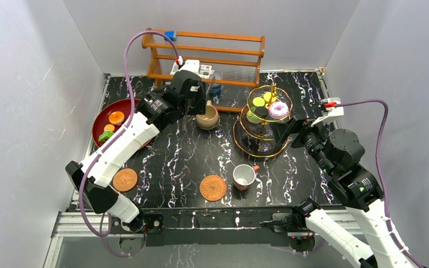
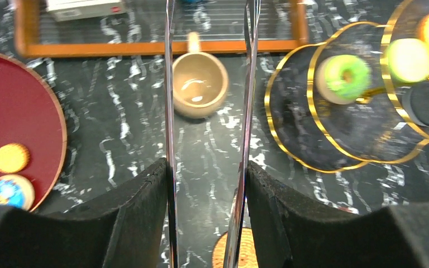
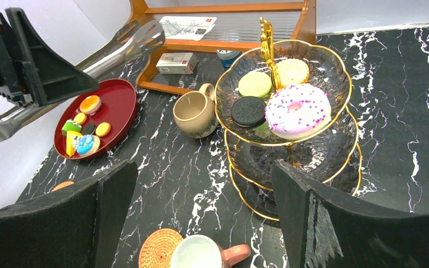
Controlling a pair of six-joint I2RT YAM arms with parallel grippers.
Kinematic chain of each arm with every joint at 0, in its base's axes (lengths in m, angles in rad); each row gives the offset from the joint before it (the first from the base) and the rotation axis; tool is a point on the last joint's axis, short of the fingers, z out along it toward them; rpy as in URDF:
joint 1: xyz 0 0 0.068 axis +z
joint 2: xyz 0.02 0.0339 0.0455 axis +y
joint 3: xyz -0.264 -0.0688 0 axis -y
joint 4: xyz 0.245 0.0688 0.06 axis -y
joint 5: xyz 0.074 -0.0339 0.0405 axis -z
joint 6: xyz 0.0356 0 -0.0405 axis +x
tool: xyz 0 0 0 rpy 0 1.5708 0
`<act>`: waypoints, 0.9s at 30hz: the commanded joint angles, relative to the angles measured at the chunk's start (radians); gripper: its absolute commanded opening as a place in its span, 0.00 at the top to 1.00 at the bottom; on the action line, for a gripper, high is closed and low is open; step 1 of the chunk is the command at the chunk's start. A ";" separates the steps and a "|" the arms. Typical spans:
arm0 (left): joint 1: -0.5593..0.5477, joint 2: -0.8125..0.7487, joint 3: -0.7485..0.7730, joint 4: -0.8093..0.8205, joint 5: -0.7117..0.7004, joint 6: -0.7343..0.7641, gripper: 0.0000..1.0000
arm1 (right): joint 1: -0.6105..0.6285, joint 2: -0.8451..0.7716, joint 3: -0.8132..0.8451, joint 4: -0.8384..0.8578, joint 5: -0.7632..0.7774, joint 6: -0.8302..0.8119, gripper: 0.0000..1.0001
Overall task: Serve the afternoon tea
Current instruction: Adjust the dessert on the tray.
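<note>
Two woven coasters point(image 1: 213, 187) lay bare at the near edge, the white red-handled cup point(image 1: 244, 176) just right of one. Beyond, the right claw point(image 3: 202, 170) hung wide apart, empty. Farther, the left claw point(image 2: 206, 167) clamped empty tongs point(image 3: 124, 46) by the tan mug point(image 1: 207, 117); pastries point(image 3: 84, 139) on the far-left red plate point(image 3: 120, 100) likely needed carrying right to the stand point(image 3: 313, 156).

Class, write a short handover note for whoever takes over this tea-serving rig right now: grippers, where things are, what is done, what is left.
Left gripper: shut on metal tongs, tips empty, near the tan mug.
Right gripper: open, empty, by the tiered stand.
Done: pink donut and other treats are on the stand.
Left: toy pieces lie on the red plate. White cup sits beside the middle coaster, left coaster is bare, and the tan mug is on the table.
</note>
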 commanded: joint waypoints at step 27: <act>0.538 -0.118 -0.475 0.023 0.002 -0.009 0.53 | 0.003 -0.023 -0.007 0.052 -0.007 0.016 0.01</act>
